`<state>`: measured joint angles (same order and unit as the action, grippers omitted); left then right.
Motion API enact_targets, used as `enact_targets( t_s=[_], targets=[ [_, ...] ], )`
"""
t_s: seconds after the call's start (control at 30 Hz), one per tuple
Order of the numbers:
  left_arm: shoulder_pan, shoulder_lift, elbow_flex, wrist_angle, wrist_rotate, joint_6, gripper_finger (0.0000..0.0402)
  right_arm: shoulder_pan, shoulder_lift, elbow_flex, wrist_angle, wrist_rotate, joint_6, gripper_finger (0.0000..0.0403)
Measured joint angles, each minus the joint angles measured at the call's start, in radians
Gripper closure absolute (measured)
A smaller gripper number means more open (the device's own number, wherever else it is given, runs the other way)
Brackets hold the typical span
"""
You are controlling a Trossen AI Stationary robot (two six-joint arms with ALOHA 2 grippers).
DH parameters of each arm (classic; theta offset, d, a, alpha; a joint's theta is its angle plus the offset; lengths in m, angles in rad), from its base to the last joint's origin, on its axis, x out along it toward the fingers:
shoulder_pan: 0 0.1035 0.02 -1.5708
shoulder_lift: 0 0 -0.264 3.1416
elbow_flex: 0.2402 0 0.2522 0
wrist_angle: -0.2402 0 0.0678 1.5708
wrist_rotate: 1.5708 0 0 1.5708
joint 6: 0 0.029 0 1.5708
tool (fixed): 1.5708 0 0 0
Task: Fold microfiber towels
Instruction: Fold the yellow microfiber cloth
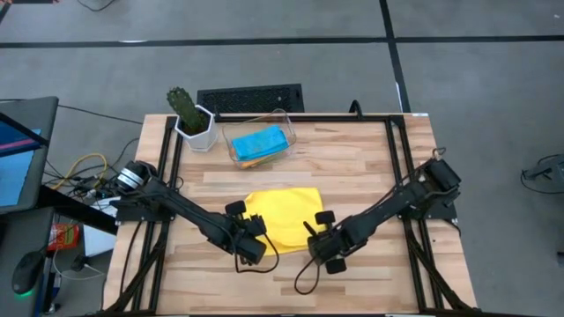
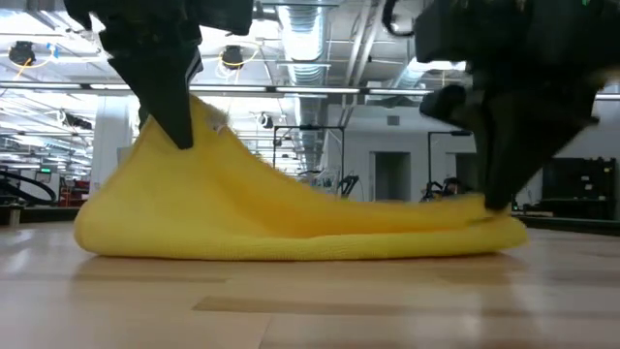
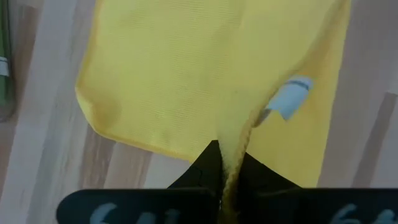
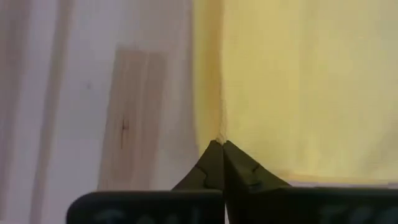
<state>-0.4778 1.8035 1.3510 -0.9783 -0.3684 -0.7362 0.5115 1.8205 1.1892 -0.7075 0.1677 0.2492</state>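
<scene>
Plain yellow towel (image 1: 284, 216) with a small white tag (image 3: 291, 98), lying on a pale, striped wooden table (image 1: 352, 163). Light blue towel (image 1: 260, 141) over an orange one (image 1: 254, 161) in a clear bin (image 1: 284, 123). Green cactus (image 1: 183, 106), white pot (image 1: 199, 134). Both arms black.

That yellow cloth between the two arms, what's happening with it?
The robot is partway through folding a yellow towel on the wooden table. The left gripper has pinched one corner and lifted it off the table; the right gripper is shut on the opposite corner, down low at the tabletop. Behind them, a clear bin holds a blue towel lying on an orange one, beside a potted cactus.
</scene>
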Motion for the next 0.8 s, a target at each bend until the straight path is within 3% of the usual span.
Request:
enact_targets(
  t_s=[0.3, 0.8],
  targets=[
    [0.042, -0.009, 0.001, -0.043, -0.021, 0.032, 0.0401, -0.121, -0.145, 0.001, -0.041, 0.029, -0.02, 0.039],
    [0.209, -0.009, 0.001, -0.05, -0.059, 0.223, 0.0401, -0.335, -0.17, 0.001, -0.141, 0.015, -0.126, 0.0392]
  ],
)
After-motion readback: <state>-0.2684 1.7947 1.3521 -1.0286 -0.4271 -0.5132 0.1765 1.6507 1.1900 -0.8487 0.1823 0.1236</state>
